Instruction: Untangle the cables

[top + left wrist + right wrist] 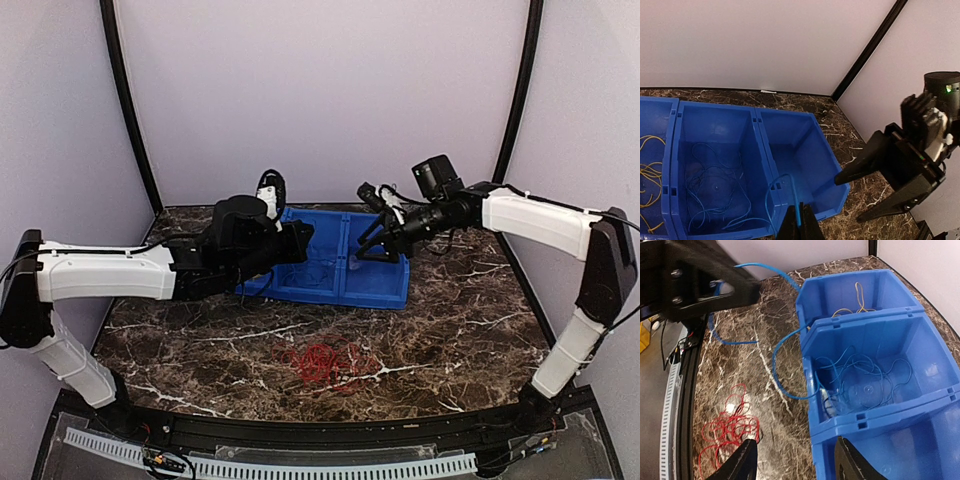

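Note:
My left gripper (800,222) is shut on a blue cable (791,187) that arcs over the front rim of the blue bin (765,165) into its middle compartment, where several blue cables (710,190) lie. Yellow cables (650,175) lie in the left compartment. The right compartment (800,150) holds nothing. A red cable tangle (325,362) lies on the table in front of the bin and also shows in the right wrist view (725,427). My right gripper (796,465) is open and empty, above the bin's front rim (860,422). From above, both grippers, left (300,238) and right (370,245), hover at the bin.
The three-compartment bin (380,290) sits at the back middle of the dark marble table (470,330). White walls with black corner posts (130,110) enclose the back and sides. The left arm (695,285) fills the right wrist view's upper left.

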Robot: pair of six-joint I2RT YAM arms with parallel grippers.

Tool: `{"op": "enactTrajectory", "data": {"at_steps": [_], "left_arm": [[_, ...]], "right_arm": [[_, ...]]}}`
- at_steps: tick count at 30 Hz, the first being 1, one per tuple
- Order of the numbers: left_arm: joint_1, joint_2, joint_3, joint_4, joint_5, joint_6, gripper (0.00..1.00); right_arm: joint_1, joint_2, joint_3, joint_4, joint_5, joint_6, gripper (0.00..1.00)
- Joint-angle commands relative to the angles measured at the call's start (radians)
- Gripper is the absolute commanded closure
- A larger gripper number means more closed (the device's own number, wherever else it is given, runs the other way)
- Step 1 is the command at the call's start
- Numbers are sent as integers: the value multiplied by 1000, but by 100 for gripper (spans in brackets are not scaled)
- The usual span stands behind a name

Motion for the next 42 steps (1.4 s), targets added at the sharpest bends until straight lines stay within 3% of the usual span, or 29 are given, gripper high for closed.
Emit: {"op": "enactTrajectory", "data": {"at_steps": [1, 5, 11, 20, 29, 33, 36, 42], "left_arm": [[11, 43, 9, 29, 41, -22, 100], [22, 103, 51, 17, 61, -29, 100], [65, 224, 189, -72, 109, -23, 100], [141, 322, 231, -42, 84, -28, 100], [193, 517, 492, -166, 76, 72, 100], [196, 546, 508, -189, 96, 64, 100], [197, 539, 491, -201, 117, 54, 87], [196, 505, 471, -227, 162, 66, 73]], "right_arm": [[-7, -158, -169, -51, -26, -59, 45], [-15, -371, -401, 95, -16, -15, 45], [-31, -597, -612, 215, 57, -22, 34], [-48, -632, -704, 290, 55, -46, 35], [-84, -679, -730, 295, 84, -74, 34], [-93, -681, -733, 297, 89, -82, 31], [-96, -679, -736, 296, 94, -90, 30], [-106, -678, -739, 295, 104, -100, 29]]}}
